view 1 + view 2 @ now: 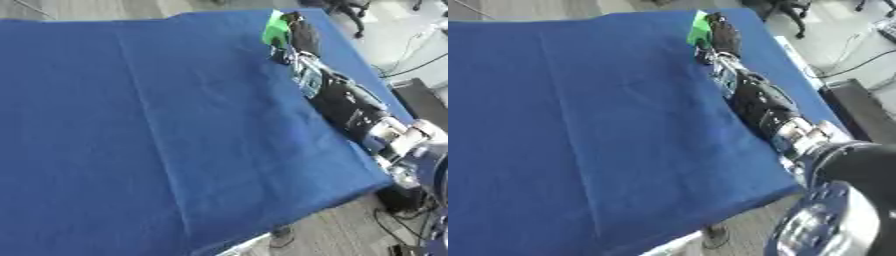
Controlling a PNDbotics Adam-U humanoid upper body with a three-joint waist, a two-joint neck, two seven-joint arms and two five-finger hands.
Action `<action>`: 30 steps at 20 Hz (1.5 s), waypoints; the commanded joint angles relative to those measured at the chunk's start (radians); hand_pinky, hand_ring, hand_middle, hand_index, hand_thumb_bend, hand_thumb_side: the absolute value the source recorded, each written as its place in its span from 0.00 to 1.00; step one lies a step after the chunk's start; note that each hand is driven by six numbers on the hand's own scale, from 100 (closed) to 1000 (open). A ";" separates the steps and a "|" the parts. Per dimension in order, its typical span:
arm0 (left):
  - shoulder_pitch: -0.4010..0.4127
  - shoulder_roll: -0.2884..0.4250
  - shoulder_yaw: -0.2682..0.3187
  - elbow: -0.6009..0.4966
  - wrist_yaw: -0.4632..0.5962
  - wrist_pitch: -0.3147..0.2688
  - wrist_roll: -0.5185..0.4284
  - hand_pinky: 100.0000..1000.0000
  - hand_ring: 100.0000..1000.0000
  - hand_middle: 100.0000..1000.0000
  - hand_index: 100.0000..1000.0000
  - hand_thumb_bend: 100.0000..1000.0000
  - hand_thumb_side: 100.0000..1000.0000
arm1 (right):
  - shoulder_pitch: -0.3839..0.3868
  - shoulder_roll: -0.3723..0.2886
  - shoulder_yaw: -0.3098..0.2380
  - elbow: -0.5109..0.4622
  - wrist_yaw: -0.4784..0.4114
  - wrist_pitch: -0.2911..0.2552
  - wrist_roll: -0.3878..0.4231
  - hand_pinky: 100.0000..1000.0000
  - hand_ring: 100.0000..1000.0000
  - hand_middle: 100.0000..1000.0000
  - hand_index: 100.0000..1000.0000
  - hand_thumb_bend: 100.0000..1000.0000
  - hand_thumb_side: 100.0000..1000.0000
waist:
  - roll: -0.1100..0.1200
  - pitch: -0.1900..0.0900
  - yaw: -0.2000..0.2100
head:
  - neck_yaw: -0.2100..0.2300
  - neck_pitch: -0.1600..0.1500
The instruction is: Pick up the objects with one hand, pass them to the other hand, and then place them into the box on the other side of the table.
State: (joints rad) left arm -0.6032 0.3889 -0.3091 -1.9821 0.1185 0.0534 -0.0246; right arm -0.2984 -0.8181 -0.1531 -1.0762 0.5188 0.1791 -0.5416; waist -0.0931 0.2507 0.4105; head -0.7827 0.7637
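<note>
My silver-jointed right shoulder and elbow fill the near right corner, rounded metal and glossy black shell, just off the edge of the worktop (131, 150). A blue cloth (605, 125) drapes that worktop, matte and soft-looking, with long shallow creases running away from me and a folded hem hanging over the near corner. My black forearm stretches along the cloth's right side, cables and pale fittings showing at the wrist. At the far end my right hand (726, 35) grips a bright green object (698, 30), flat-sided and box-like in shape, standing near the worktop's far right edge. My dark fingers (302, 31) lie on its right side; they hold it, not only touch it. Beyond the worktop lies pale flooring with black cables.
</note>
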 commanded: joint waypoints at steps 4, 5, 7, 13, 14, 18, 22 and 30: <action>0.054 0.018 0.005 -0.018 -0.006 0.037 0.015 0.85 0.55 0.50 0.81 0.17 0.89 | 0.009 0.025 0.018 -0.352 0.034 -0.044 0.023 0.25 0.28 0.08 0.06 0.00 0.00 | 0.026 -0.060 -0.093 | 0.100 0.006; 0.069 0.017 0.005 -0.018 -0.008 0.046 0.019 0.85 0.55 0.50 0.81 0.16 0.90 | 0.014 0.046 0.033 -0.428 0.024 -0.059 0.039 0.25 0.28 0.08 0.06 0.00 0.00 | 0.030 -0.069 -0.117 | 0.123 0.006; 0.099 0.009 0.004 -0.016 -0.009 0.067 0.026 0.85 0.55 0.50 0.81 0.16 0.91 | 0.024 0.088 0.077 -0.579 0.024 -0.094 0.084 0.26 0.28 0.08 0.06 0.00 0.00 | 0.037 -0.092 -0.167 | 0.169 0.006; 0.148 -0.037 -0.018 0.051 0.008 0.092 0.031 0.85 0.55 0.50 0.81 0.20 0.93 | 0.039 0.222 0.218 -0.903 0.031 -0.186 0.245 0.27 0.28 0.09 0.07 0.00 0.00 | 0.045 -0.157 -0.250 | 0.244 0.006; 0.150 -0.046 -0.024 0.065 0.013 0.092 0.028 0.85 0.55 0.50 0.81 0.20 0.93 | 0.031 0.244 0.237 -0.914 0.019 -0.214 0.257 0.27 0.28 0.09 0.07 0.00 0.00 | 0.046 -0.164 -0.253 | 0.249 0.006; 0.145 -0.074 -0.054 0.115 0.029 0.085 -0.001 0.86 0.56 0.51 0.81 0.24 0.93 | -0.009 0.317 0.317 -0.923 -0.047 -0.336 0.303 0.28 0.28 0.10 0.07 0.00 0.00 | 0.048 -0.184 -0.255 | 0.262 0.006; 0.128 -0.108 -0.088 0.163 0.044 0.078 -0.033 0.86 0.56 0.52 0.82 0.25 0.93 | -0.038 0.378 0.380 -0.924 -0.106 -0.414 0.360 0.28 0.28 0.10 0.07 0.00 0.00 | 0.048 -0.193 -0.253 | 0.301 0.006; 0.108 -0.142 -0.134 0.202 0.049 0.057 -0.077 0.87 0.58 0.53 0.82 0.29 0.91 | -0.057 0.464 0.443 -0.924 -0.187 -0.433 0.452 0.27 0.27 0.09 0.06 0.00 0.06 | 0.049 -0.191 -0.248 | 0.511 0.006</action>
State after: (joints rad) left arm -0.4764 0.2487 -0.4396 -1.7723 0.1600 0.1141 -0.0946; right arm -0.3428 -0.3540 0.2892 -1.9786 0.3447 -0.2518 -0.1008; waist -0.0487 0.0731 0.1621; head -0.2981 0.7722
